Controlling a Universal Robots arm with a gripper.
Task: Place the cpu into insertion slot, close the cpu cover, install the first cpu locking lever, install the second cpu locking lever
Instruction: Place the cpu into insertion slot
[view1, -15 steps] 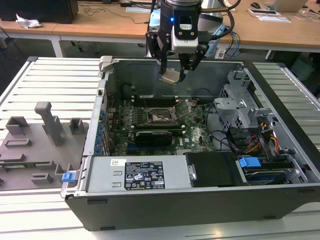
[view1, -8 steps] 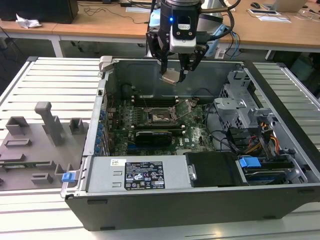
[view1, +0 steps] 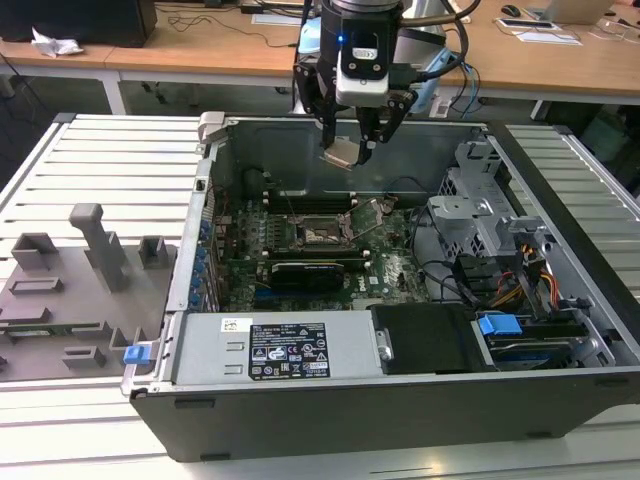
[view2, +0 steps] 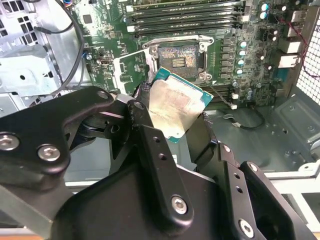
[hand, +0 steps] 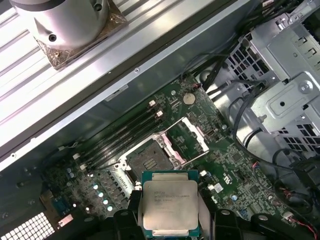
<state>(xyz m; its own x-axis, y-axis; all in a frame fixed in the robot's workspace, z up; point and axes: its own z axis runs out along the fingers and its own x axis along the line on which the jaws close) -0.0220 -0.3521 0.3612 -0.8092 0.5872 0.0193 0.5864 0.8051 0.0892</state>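
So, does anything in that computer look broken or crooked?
Nothing looks damaged. The chip sits a bit tilted in the hand, high above the board. The socket is bare and its metal cover stands flipped open beside it, which fits a chip not yet put in.

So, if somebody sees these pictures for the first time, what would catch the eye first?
First the gripper, shut on the cpu and hanging above the open case in the exterior view. Next, in both wrist views, the empty insertion slot, with its cpu cover swung open beside it.
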